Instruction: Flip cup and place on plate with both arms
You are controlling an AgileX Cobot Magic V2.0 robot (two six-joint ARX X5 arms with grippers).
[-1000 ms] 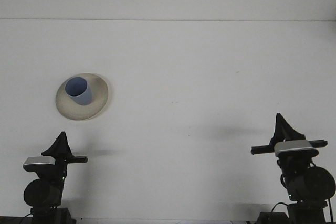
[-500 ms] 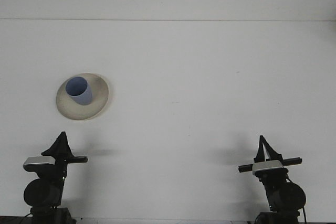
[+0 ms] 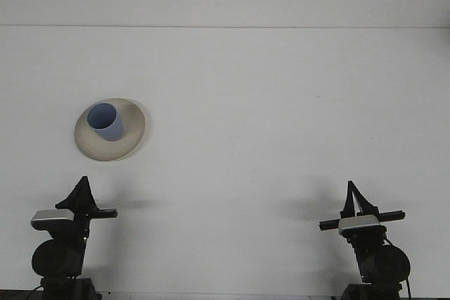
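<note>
On plate (image 3: 130, 142): blue cup (image 3: 107, 123), upright, likely light, rigid, slick; grasp at rim. Pincer states: both closed, empty.

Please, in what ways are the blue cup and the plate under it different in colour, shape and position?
The blue cup is a light blue, while the plate is cream or off-white. The cup is tall and narrow with its opening facing up; the plate is wide, round and shallow. The cup stands on the plate toward its upper left part, and the plate lies directly on the white table. Both are plain, without pattern, and both are nearer the left gripper than the right.
</note>
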